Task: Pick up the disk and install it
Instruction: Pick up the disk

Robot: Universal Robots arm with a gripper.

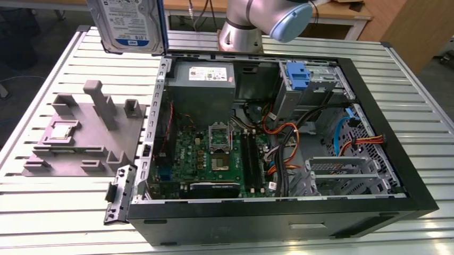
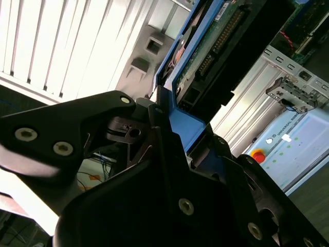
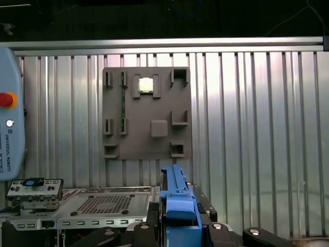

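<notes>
The black bolted metal gripper point(image 2: 167, 131) point(image 3: 177, 226) is clamped on the disk, its jaws pressed against the blue plastic frame in both wrist views. The disk point(image 1: 127, 24) point(image 2: 216, 46) point(image 3: 174, 193) is a flat rectangular hard drive. It is held upright on edge, lifted clear of the table. Its smooth silver face with the white-and-blue label is turned toward the exterior camera. In the second wrist view its other side shows a green circuit board and a dark row of connector pins running away from the jaws.

Below the gripper lies a matte grey plastic fixture plate point(image 1: 85, 133) point(image 3: 146, 113), square, with raised blocks and pockets. A small silver square chip point(image 3: 146, 85) sits in one pocket. The plate rests on a table of ribbed glossy aluminium slats point(image 1: 57, 212) point(image 3: 257, 128).

Beside the held disk, toward the exterior view's right, stands the rounded silver and pale-blue arm point(image 1: 259, 21). Lower and farther out lies an open black steel computer case point(image 1: 284, 212). Inside it are a green motherboard point(image 1: 212, 154), a grey boxy power supply point(image 1: 202, 74), an upright blue plastic latch piece point(image 1: 298, 74) and orange cables point(image 1: 287, 143).
</notes>
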